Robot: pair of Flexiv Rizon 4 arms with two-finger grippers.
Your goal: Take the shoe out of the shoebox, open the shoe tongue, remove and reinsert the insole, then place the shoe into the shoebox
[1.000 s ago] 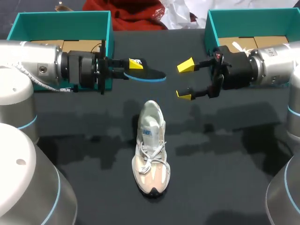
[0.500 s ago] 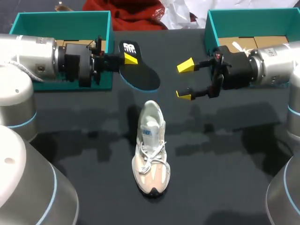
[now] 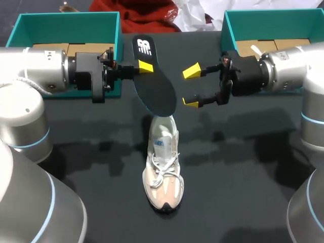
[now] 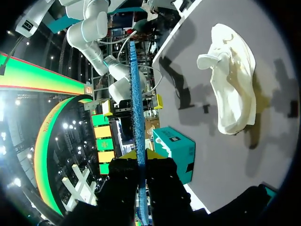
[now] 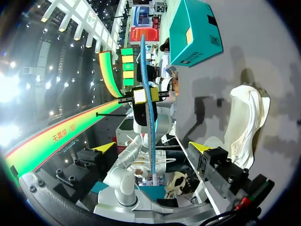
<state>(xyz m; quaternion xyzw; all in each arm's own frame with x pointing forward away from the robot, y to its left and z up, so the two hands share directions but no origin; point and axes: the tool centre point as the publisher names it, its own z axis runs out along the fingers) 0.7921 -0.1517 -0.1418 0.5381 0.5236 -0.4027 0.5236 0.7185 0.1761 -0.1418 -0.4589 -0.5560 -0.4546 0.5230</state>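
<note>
**A:** Any print to read out there?

**B:** There's a white logo (image 3: 144, 47) on the heel end of the insole (image 3: 152, 88), just past the left gripper (image 3: 144, 66) pinching it. It's a mark, no legible words.

**A:** And the shoe (image 3: 163, 172)?

**B:** A blue tag (image 3: 161, 143) on its tongue, nearer me than that gripper. Too small to read.

The back edge of the shoe's heel is covered from above by the insole (image 3: 152, 81), held in the left gripper (image 3: 144, 66). Bare table (image 3: 243, 192) is left on both sides of the shoe. The far corners are taken by the left shoebox (image 3: 66, 25) and right shoebox (image 3: 273, 23), and the gap beside the insole by the spread right gripper (image 3: 191, 87).
</note>
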